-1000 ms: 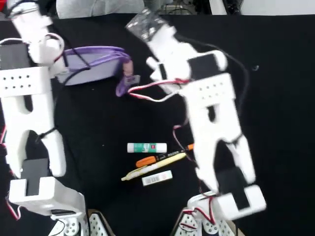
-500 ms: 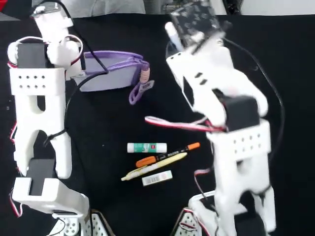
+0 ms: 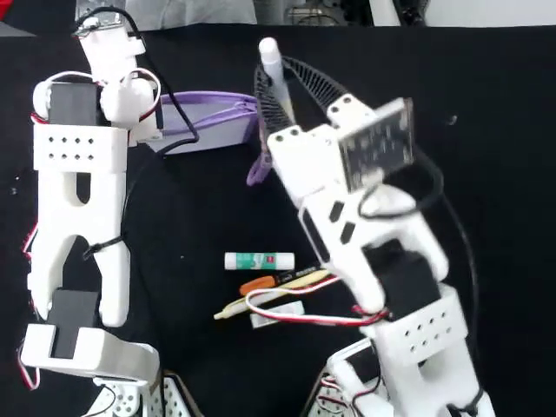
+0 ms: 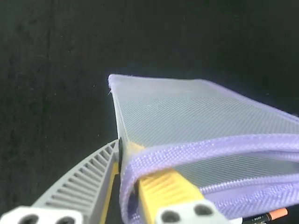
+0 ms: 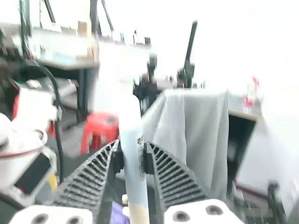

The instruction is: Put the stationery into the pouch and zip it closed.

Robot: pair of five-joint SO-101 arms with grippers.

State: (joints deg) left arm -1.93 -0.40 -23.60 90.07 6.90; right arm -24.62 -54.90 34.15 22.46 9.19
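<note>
The pouch [image 4: 196, 116] was fine translucent mesh cloth edged in coarse woven purple tape (visibly ribbed), the surface [image 3: 504, 217] looked matt black, and the right gripper [image 5: 132, 149] was ribbed dull plastic against the smooth white stick [image 5: 131, 121].

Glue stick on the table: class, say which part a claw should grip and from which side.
The glue stick lies flat, with bare table on its far side and a slim gap before the orange marker. So probably take its middle from straight above, pinching across the barrel.

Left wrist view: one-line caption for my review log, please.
Left gripper clamps the rim of the purple mesh pouch over the black table.
</note>
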